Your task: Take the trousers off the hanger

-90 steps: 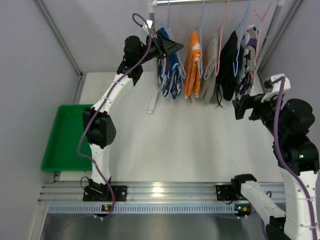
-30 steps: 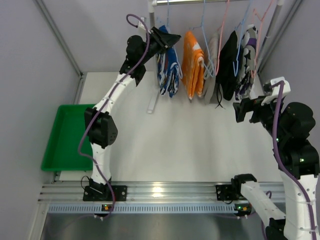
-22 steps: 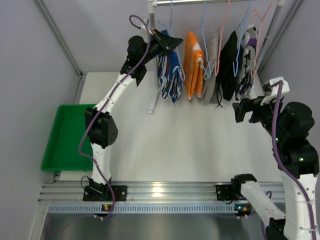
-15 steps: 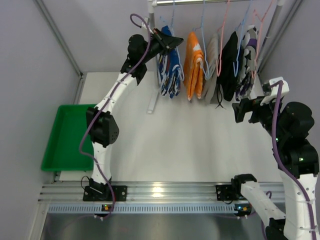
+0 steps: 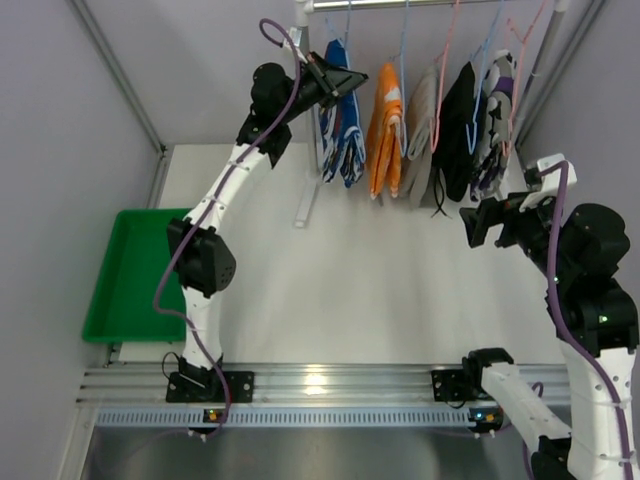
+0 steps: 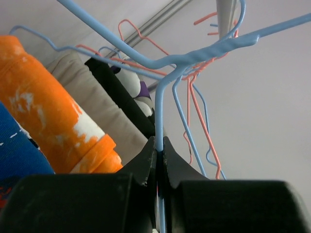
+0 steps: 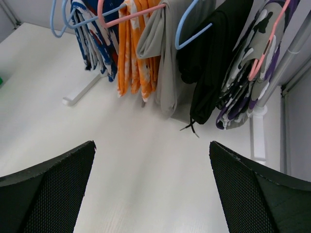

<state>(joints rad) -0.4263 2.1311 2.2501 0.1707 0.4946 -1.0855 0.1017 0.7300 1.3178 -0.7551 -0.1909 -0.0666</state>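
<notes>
Beneath the rail [image 5: 380, 4], left jaws now clamp a hanger [image 6: 159, 111], trousers [image 5: 342, 140] seemingly shifted.

Your left arm [image 5: 225, 190] is made of white tubular links joined by bulky black motor housings, with a purple cable [image 5: 280, 100] running alongside. Your right arm [image 5: 590, 300] is built the same and shows a small green light [image 5: 603, 313] on one black housing. Each stands on a black base plate [image 5: 205, 385]. The left gripper [image 6: 159, 155] has smooth matt black fingers [image 6: 141, 167]. The right gripper [image 7: 151, 145] has black fingers [image 7: 48, 194] with a fine mesh texture.
</notes>
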